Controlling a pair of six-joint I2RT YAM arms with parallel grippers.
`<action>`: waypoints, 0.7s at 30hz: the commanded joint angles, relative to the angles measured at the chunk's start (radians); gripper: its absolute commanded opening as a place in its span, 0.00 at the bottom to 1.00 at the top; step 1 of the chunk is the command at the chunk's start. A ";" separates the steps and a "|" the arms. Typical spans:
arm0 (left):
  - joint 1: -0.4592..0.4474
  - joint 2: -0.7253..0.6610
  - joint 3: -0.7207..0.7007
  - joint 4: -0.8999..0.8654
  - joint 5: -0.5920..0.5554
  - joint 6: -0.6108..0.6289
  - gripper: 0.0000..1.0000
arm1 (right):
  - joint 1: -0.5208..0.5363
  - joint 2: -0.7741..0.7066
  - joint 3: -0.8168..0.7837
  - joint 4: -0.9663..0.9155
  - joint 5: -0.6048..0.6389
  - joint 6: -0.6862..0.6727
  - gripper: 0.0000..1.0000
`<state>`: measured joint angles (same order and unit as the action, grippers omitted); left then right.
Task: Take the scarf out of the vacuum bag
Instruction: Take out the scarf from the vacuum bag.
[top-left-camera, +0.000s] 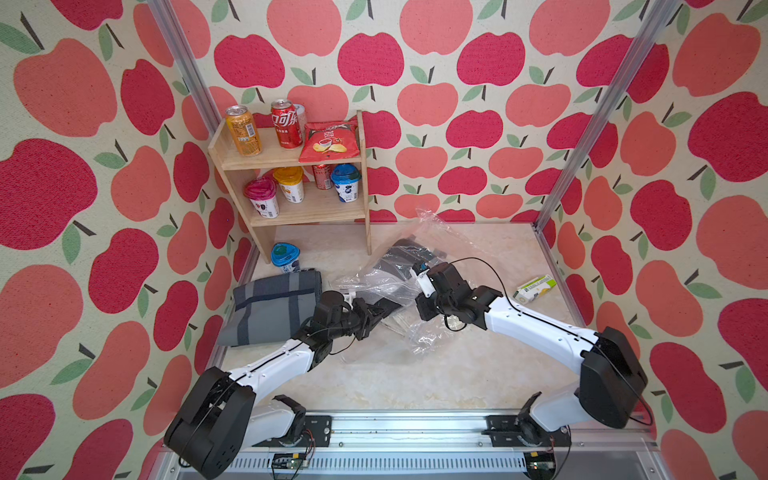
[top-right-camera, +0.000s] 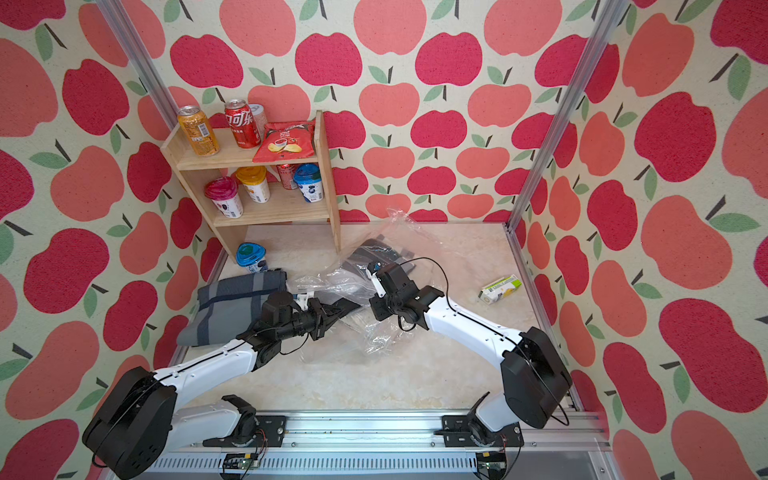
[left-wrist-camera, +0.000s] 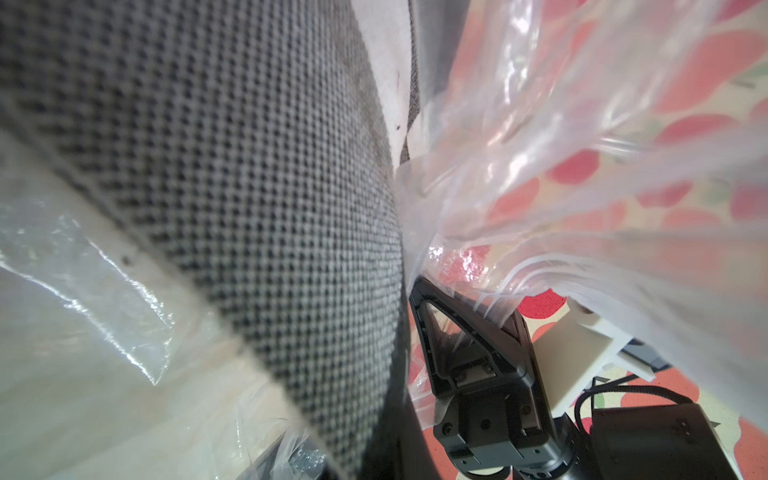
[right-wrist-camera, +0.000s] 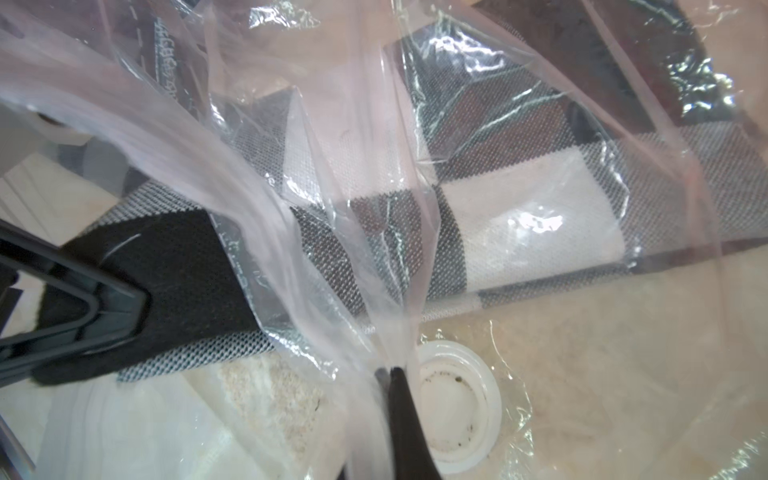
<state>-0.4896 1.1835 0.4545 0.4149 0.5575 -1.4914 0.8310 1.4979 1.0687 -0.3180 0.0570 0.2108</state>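
Both jaws closed on film and cloth

Pinching a fold of the vacuum bag (top-left-camera: 430, 232) in the right gripper (right-wrist-camera: 392, 374), tips pressed together, just beside the white valve cap (right-wrist-camera: 457, 399); clamping the scarf (right-wrist-camera: 187, 270) by its black end in the left gripper (top-left-camera: 374, 312), tips tight on the cloth, outside the bag's mouth; rest of the checked scarf inside the bag, just in front of the wooden shelf (top-left-camera: 365, 178), by its right leg; folded grey cloth (top-left-camera: 270, 307) in front of its left leg.
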 joint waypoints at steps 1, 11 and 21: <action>0.029 -0.043 -0.010 -0.046 0.029 0.043 0.00 | -0.005 0.020 0.018 0.004 -0.034 0.008 0.05; 0.057 -0.004 0.005 -0.053 0.056 0.066 0.00 | 0.031 -0.192 -0.136 0.119 -0.151 0.004 1.00; 0.092 0.184 0.141 0.007 0.113 0.123 0.00 | -0.042 -0.393 -0.325 0.157 -0.196 0.155 1.00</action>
<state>-0.4183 1.3178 0.5297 0.3672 0.6506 -1.4174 0.8150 1.1519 0.7815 -0.1932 -0.0784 0.2981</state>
